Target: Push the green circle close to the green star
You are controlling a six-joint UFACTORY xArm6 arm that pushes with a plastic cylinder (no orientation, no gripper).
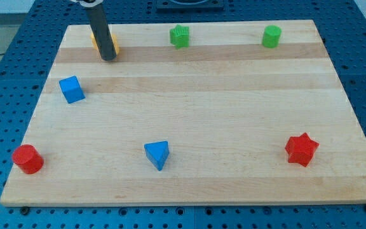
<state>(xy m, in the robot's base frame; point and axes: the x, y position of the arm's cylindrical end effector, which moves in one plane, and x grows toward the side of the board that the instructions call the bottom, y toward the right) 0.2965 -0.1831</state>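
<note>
Green circle (pixel 271 36) sits near the view's top right of the wooden board (pixel 196 95), upright, alone. Green star (pixel 179 36) is in the same top row, toward the middle, well apart from the circle with bare wood between them.

Our rod comes down at the view's top left; my tip (pixel 108 58) rests on the board there, far to the left of both green blocks, the star being the nearer one. We have no fingers or jaws on this rig, just the straight rod, so nothing is held. A yellow block (pixel 114 44) shows just behind the rod, mostly hidden by it; we cannot tell its shape, nor whether the tip touches it.

Further out: blue cube (pixel 72 89) below the tip on the left side. Red cylinder (pixel 27 158) at the bottom left corner, close to the board's edge. Blue triangle (pixel 157 154) at bottom middle. Red star (pixel 301 149) at bottom right. All of these stand well apart from each other.

We see no containers on the board. It lies on a blue perforated table (pixel 5 76).
</note>
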